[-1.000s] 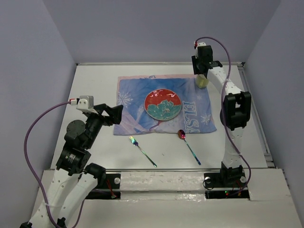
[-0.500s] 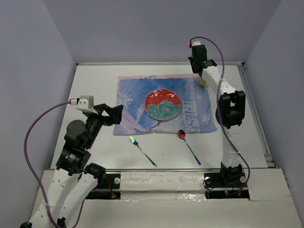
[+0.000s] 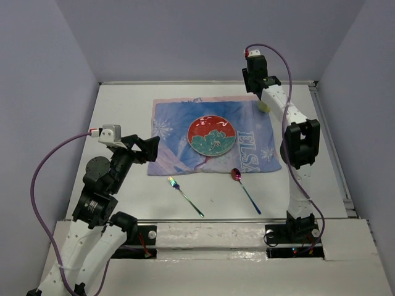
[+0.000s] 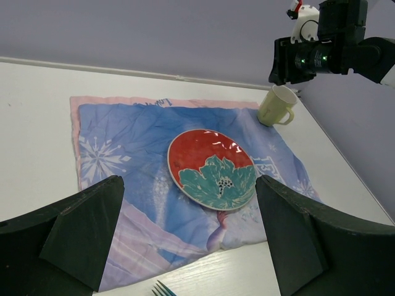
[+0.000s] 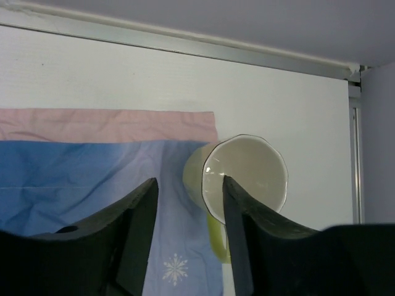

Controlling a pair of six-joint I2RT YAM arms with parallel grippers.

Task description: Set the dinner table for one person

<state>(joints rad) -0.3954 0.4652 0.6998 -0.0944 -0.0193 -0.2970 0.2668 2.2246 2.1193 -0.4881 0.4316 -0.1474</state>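
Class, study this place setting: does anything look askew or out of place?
The fork and spoon lie slanted on the bare table, nearer than the mat, not beside the plate. The mat is rumpled, and the mug sits right at its far right corner.

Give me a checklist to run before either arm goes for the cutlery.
1. Mug upright at the far right corner of the mat: ok.
2. Right gripper above the mug, not holding it, jaws apart: ok.
3. Mug base fully on the mat: cannot tell.
4. Plate on the mat: ok.
5. Fork and spoon placed beside the plate: not ok, both lie on the dinner table, nearer the arms than the mat.
6. Left gripper open and empty: ok.
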